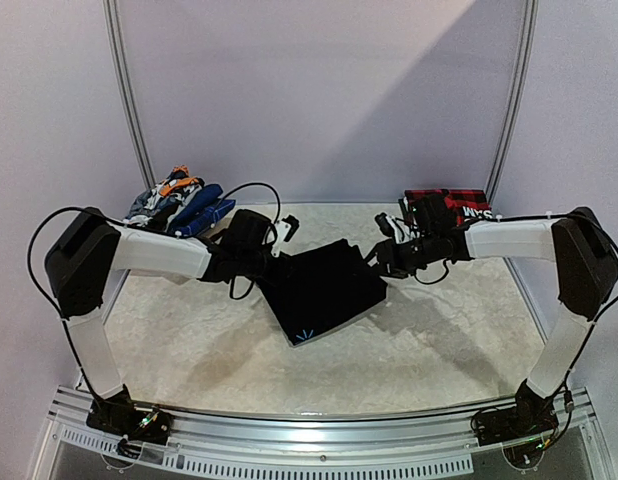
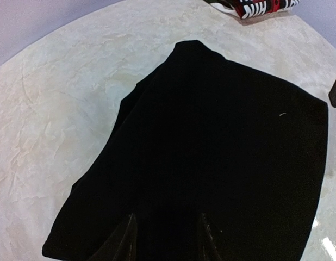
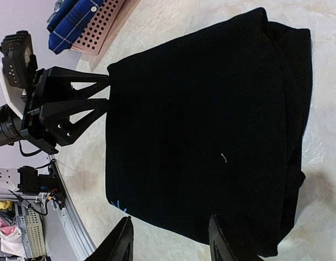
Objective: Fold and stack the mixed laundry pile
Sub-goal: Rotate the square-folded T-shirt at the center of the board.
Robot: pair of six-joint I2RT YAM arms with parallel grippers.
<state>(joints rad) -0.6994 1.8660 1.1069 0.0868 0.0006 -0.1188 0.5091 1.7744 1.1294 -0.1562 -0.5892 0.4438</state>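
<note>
A folded black garment (image 1: 324, 290) lies flat mid-table, with a small blue mark near its front corner (image 3: 118, 205). It fills the left wrist view (image 2: 211, 141) and the right wrist view (image 3: 206, 125). My left gripper (image 1: 276, 262) is at its left edge, jaws apart over the cloth (image 2: 167, 239); it also shows in the right wrist view (image 3: 105, 92). My right gripper (image 1: 374, 258) is at the garment's right corner, open and empty (image 3: 170, 242). More laundry, including a blue plaid shirt (image 1: 204, 212), is heaped at the back left. A folded red-and-black piece (image 1: 449, 205) lies at the back right.
The heap sits in a pale lattice basket (image 3: 100, 24) at the back left corner. The red-and-black piece shows at the top of the left wrist view (image 2: 255, 6). The table (image 1: 439, 340) has a pale crinkled cover and a metal rail (image 1: 319, 425) along its near edge.
</note>
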